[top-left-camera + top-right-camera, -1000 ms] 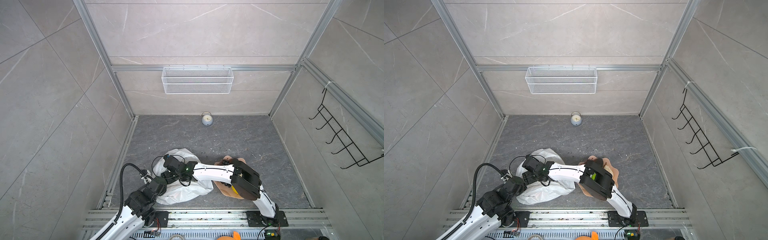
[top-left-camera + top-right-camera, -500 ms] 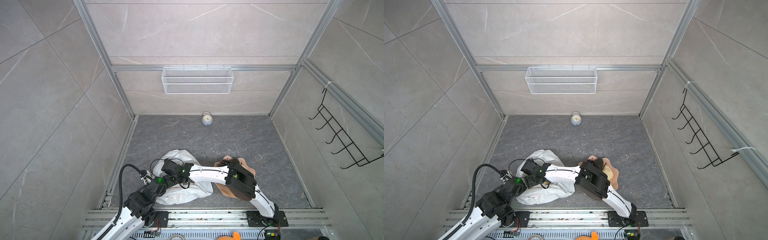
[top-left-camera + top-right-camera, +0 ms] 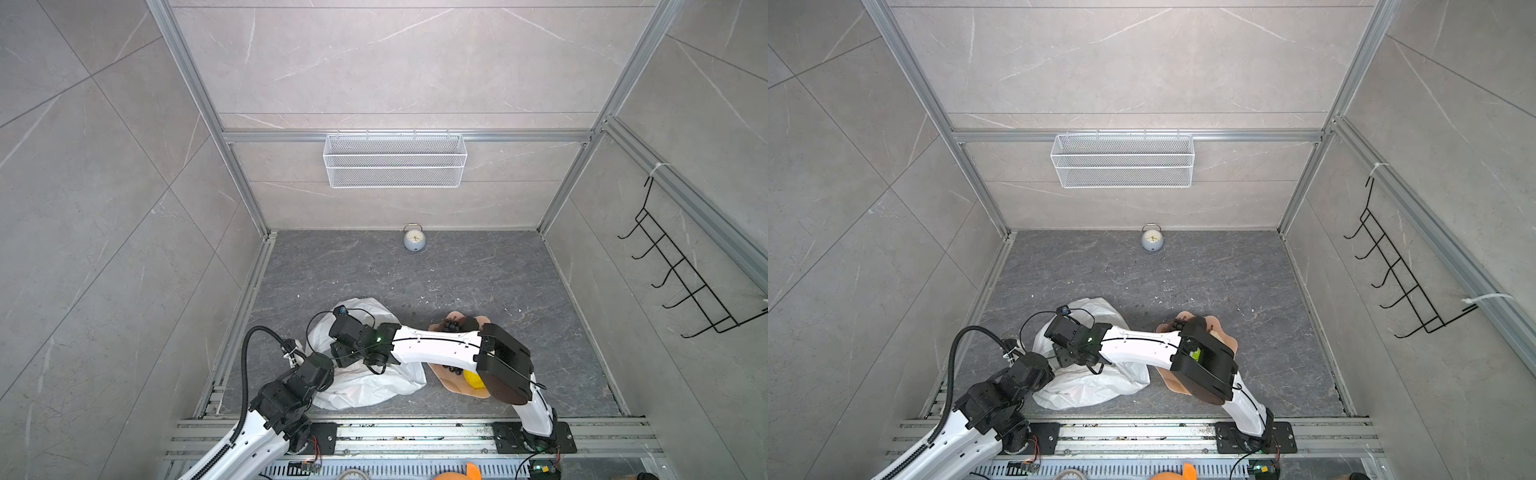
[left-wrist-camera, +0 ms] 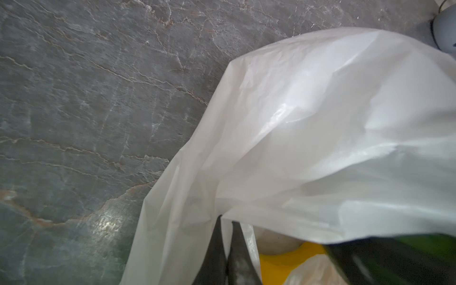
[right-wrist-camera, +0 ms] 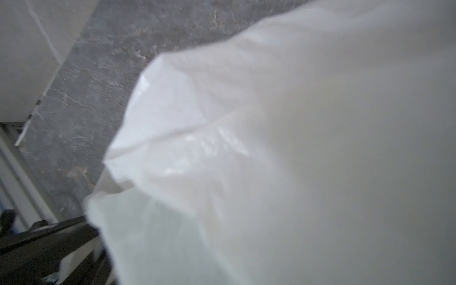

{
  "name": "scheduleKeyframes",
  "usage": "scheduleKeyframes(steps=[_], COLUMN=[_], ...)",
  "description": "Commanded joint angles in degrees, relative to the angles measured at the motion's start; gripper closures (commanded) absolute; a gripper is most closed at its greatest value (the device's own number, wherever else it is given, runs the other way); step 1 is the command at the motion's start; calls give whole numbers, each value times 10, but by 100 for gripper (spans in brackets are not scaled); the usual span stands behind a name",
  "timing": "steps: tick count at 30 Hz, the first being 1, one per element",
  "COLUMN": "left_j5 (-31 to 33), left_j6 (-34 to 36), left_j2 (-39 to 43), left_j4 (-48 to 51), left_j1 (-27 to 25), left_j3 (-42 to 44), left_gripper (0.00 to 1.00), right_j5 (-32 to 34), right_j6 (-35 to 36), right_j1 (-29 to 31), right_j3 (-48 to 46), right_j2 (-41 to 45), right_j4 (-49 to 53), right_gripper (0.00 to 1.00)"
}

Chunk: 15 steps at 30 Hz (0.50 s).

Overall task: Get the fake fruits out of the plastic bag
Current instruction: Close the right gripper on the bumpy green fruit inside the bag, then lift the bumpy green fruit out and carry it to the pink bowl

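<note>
The white plastic bag lies crumpled at the front left of the floor. My left gripper is shut on a strip of the bag's edge and holds the mouth up. Under that edge, inside the bag, a yellow fruit and a beige one show. My right gripper reaches across into the bag. Plastic fills the right wrist view and hides its jaws. A yellow fruit and a dark grape bunch lie in the peach bowl.
The right forearm spans over the bowl. A small grey alarm clock stands at the back wall. A white wire basket hangs above it. A black hook rack is on the right wall, and metal rails run along the front.
My right arm has shifted a little over the bag, leftward and then back. The left gripper has kept its pinch on the bag's edge.
</note>
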<state>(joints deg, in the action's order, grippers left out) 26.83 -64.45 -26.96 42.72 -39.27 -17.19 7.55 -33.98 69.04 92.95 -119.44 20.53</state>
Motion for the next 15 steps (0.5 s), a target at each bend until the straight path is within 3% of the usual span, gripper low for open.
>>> scheduleKeyframes(steps=[1,12,15], left_j5=[5,5,5], left_j6=[29,54,59], left_j2=[-35,-68,-74], left_j4=[-21,-54,-54], left_j1=[-1,1,1], left_j3=[-22,-33,-34], left_gripper=[100,100,100], right_j5=[11,9,41], right_j6=[13,-6,-11], right_j1=[2,2,2], right_j3=[-39,-212,-235], right_j2=[62,273,322], right_j4=[-13,-13,29], right_gripper=[42,43,43])
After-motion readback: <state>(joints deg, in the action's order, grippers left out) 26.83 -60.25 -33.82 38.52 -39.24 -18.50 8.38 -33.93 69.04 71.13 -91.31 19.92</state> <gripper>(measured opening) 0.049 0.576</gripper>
